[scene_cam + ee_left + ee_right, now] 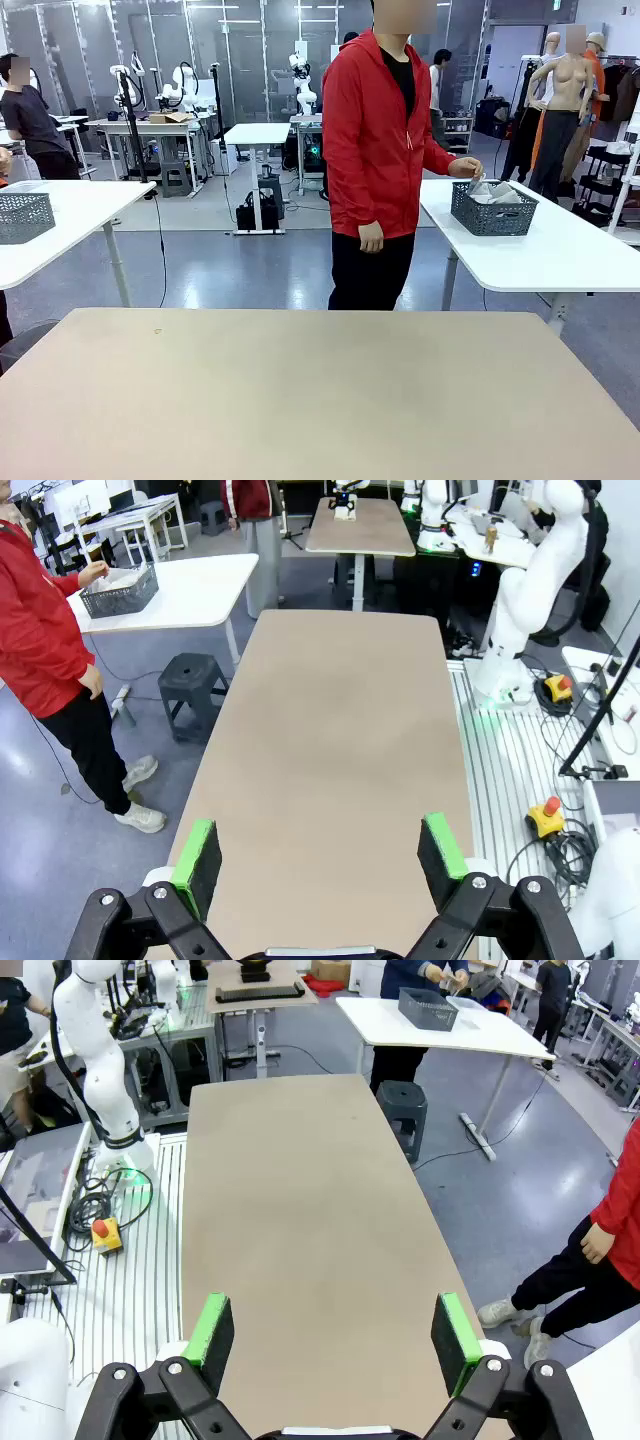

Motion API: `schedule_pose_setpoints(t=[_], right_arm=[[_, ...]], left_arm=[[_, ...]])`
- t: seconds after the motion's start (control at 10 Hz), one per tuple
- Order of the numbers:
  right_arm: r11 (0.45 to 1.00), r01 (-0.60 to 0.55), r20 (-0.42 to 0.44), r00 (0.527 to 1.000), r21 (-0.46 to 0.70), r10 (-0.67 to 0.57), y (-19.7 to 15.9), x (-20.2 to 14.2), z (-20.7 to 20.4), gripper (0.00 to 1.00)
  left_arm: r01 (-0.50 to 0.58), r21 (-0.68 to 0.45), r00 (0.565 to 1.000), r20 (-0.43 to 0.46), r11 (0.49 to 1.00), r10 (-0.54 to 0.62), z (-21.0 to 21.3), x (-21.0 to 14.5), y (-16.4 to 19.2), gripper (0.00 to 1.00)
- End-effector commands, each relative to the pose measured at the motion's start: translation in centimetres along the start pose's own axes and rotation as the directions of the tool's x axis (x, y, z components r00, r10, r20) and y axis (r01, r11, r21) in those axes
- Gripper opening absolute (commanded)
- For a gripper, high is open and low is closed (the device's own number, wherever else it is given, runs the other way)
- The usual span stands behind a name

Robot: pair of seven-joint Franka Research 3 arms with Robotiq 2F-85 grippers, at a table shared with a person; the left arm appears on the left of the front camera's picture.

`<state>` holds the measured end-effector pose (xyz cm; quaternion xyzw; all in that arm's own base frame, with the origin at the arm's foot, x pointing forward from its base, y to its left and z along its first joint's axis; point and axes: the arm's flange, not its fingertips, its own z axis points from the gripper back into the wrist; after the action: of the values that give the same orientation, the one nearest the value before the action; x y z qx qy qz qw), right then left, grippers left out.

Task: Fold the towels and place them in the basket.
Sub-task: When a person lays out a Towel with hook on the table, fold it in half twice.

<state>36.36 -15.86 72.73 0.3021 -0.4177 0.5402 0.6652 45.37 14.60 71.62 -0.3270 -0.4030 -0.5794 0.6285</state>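
My front camera looks across the table at the person beyond. My wrist cameras sit high behind the left gripper and right gripper, sharing that table stretching ahead of them.

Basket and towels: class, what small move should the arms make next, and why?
Probably wait, left gripper and right gripper open: the towels sit in the basket on the side table, with the person's hand at them, beyond likely reach.
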Motion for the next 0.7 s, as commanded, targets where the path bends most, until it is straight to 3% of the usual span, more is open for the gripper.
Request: schedule_pose_setpoints(t=[0.0,0.6], right_arm=[[1.000,-0.004,0.010,1.000,0.003,0.004,0.14,0.20,-0.07,1.00],[1.000,-0.004,0.010,1.000,0.003,0.004,0.14,0.20,-0.07,1.00]], left_arm=[[0.002,-0.002,1.000,0.002,1.000,-0.002,0.00,0.05,-0.04,1.00],[0.002,-0.002,1.000,0.002,1.000,-0.002,0.00,0.05,-0.04,1.00]])
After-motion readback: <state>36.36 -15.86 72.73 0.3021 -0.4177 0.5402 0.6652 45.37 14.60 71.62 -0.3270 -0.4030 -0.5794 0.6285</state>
